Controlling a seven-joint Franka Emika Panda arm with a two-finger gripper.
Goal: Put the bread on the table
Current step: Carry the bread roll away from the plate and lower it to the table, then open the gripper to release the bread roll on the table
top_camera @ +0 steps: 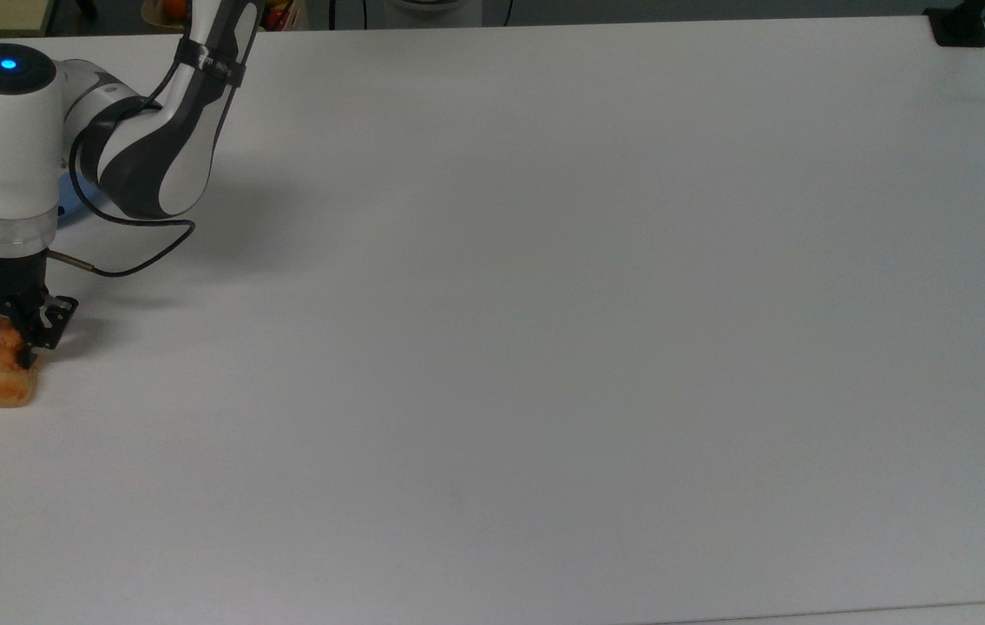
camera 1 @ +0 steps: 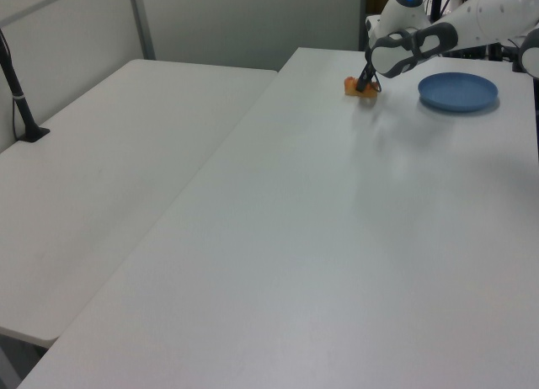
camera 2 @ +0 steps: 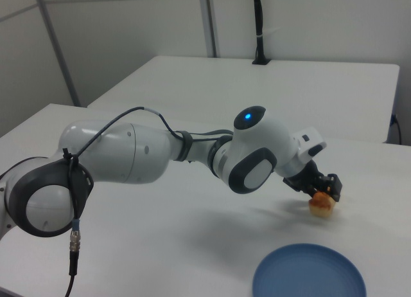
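The bread [top_camera: 1, 384], a small golden-orange pastry, lies on the white table [top_camera: 544, 347] near the top view's left edge. My gripper [top_camera: 1, 340] stands right over its upper end, open, with a finger on either side of the pastry. In the left view the bread [camera 1: 351, 87] sits at the table's far end, just left of the gripper [camera 1: 365, 84]. The right view shows the bread [camera 2: 321, 206] resting on the tabletop under the black fingers [camera 2: 332, 185], a short way beyond the plate.
A round blue plate [camera 1: 458, 91] sits bare on the table beside the bread, mostly hidden under the arm [top_camera: 145, 148] in the top view. A second white table [camera 1: 109, 170] adjoins on the left view's left. A black post [camera 1: 18, 94] stands there.
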